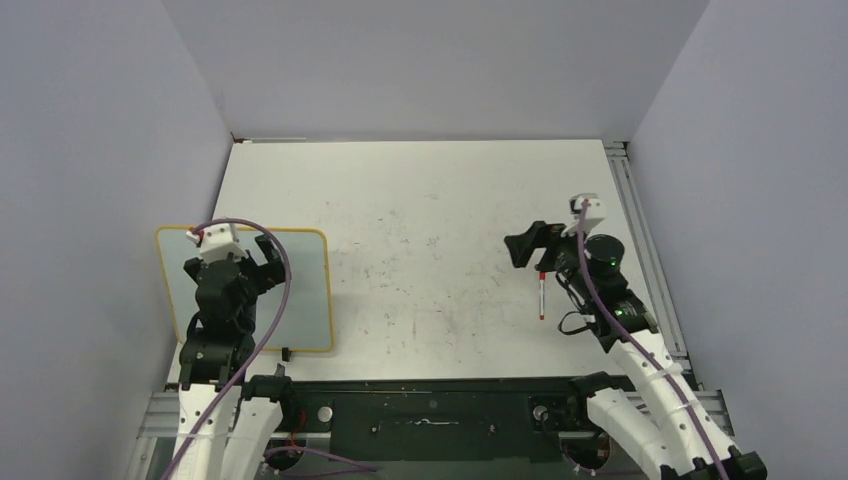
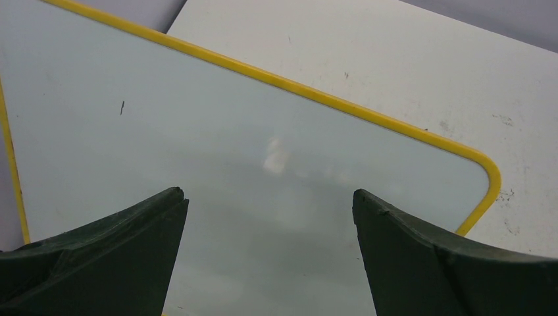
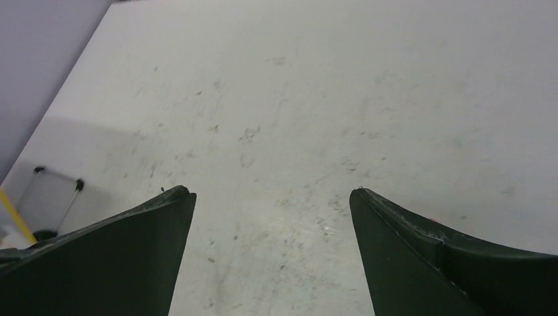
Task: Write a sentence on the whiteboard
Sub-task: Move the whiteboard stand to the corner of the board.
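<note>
The whiteboard [image 1: 305,290] stands propped up at the table's left, yellow-framed, its pale face [image 2: 197,131] blank where I see it. No sentence shows on it; the left arm hides part of the face. My left gripper [image 1: 232,262] [image 2: 268,192] hovers in front of the board, open, nothing between its fingers. A marker [image 1: 541,297] with a red tip lies on the table at the right. My right gripper [image 1: 535,255] [image 3: 271,191] hangs well above the table, open and empty. The marker is out of the right wrist view.
The scuffed white tabletop [image 1: 420,220] runs between the arms. A metal rail [image 1: 640,240] lines the right edge, and grey walls close in on three sides. The board's black clip feet [image 3: 59,194] show in the right wrist view. A black base plate [image 1: 430,410] spans the near edge.
</note>
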Robot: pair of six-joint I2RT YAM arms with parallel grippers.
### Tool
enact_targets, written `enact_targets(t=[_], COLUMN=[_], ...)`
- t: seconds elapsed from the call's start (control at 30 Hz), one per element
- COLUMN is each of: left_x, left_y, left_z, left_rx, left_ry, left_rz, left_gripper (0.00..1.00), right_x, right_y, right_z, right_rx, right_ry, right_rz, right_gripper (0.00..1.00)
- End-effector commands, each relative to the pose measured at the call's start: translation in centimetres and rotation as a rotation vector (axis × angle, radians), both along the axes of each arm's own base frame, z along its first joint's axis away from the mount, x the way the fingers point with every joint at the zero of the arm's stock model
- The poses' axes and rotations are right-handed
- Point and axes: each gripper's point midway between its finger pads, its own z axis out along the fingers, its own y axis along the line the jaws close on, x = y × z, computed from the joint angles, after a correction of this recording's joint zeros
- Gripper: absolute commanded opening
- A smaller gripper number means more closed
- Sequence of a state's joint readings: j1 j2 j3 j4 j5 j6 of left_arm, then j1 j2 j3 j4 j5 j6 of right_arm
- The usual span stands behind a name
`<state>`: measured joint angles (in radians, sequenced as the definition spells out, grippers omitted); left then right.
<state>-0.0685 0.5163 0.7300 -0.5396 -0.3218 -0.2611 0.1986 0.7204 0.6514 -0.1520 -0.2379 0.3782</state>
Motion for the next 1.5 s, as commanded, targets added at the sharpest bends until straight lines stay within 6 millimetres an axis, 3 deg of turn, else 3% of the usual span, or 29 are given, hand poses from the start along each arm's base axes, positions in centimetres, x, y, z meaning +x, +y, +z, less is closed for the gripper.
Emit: enact_targets(t=[0.0, 0.17, 0.23, 0.27, 0.37, 0.57, 0.9, 1.47], left_x=[-0.1, -0.6, -0.9, -0.9, -1.1, -0.8, -0.5, -0.3], left_y=[0.0, 0.2, 0.5, 0.6, 0.6, -0.2, -0.8, -1.1], left_z=[2.3, 2.8, 3.0, 3.1, 3.3, 3.3, 2.9, 2.6], left_rx=[-0.02, -0.02, -0.016, -0.016, -0.018, -0.021, -0.023, -0.021], left_ry=[-0.072, -0.104, -0.117, -0.122, -0.134, -0.136, -0.122, -0.111], left_rz=[0.005, 0.014, 0.03, 0.033, 0.033, -0.017, -0.048, -0.07], left_gripper=[0.96, 0.96, 0.96, 0.96, 0.96, 0.96, 0.96, 0.96], right_x=[-0.8, -3.4, -4.8, -5.6, -8.4, -11.7, -12.7, -14.6], right_y=[7.6, 16.3, 20.0, 21.5, 26.6, 34.2, 39.8, 43.8], right_z=[0.9, -1.1, -2.8, -2.6, -4.5, -7.8, -9.9, -12.8], right_rx=[0.071, 0.102, 0.112, 0.141, 0.167, 0.117, 0.204, 0.255], right_ry=[-0.07, -0.052, -0.02, -0.029, -0.005, 0.022, 0.033, 0.08], right_rz=[0.229, 0.382, 0.46, 0.498, 0.619, 0.772, 0.935, 1.103], right_gripper=[0.92, 0.93, 0.95, 0.96, 0.98, 0.97, 0.88, 0.6])
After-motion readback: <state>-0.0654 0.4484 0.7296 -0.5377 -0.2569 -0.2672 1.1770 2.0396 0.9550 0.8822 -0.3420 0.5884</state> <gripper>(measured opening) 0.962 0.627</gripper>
